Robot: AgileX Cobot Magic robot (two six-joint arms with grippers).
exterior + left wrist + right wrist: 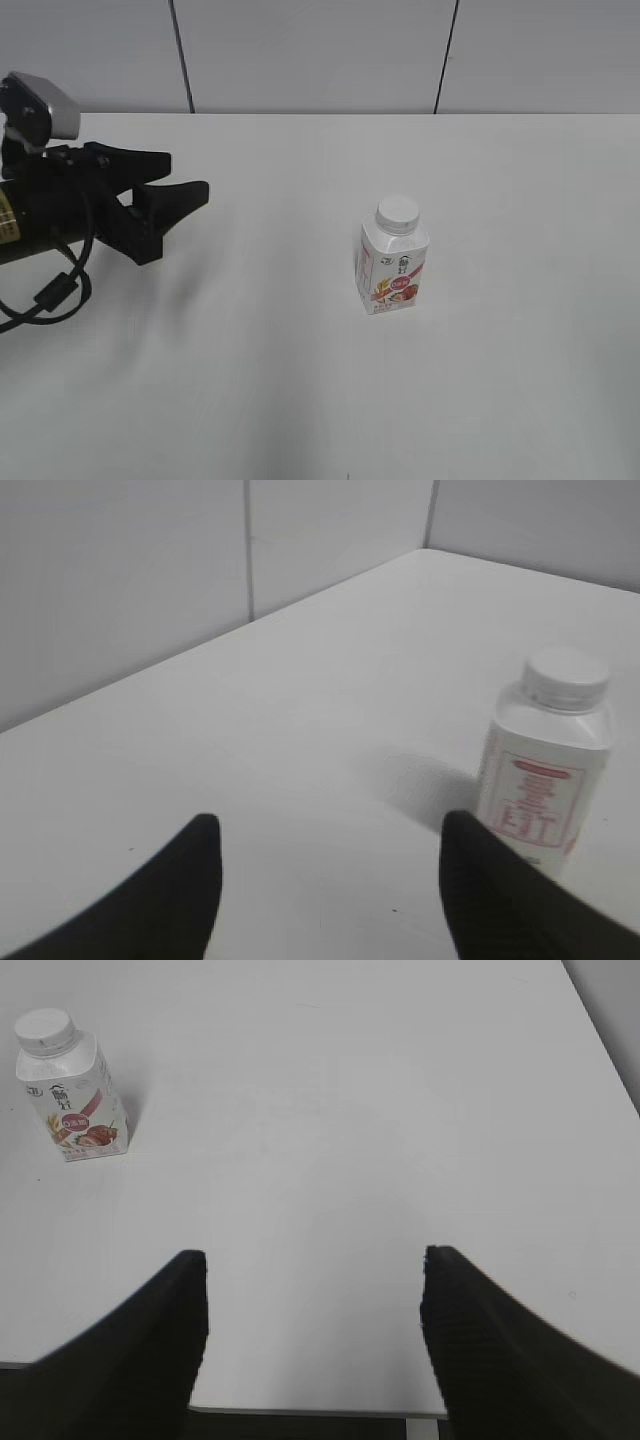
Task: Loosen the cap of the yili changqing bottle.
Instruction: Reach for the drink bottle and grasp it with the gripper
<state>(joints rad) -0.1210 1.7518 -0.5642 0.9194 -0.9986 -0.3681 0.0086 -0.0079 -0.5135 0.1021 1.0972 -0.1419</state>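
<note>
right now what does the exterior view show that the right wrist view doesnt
Only the exterior view shows the left gripper, open, hanging above the table to the left of the yili changqing bottle, plus the panelled wall behind. Only the right wrist view shows the right gripper, open, and the table's near edge under it. Both show the upright bottle with its cap on and nothing touching it.

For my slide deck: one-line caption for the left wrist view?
Open left gripper faces the upright bottle, cap on, untouched.
</note>
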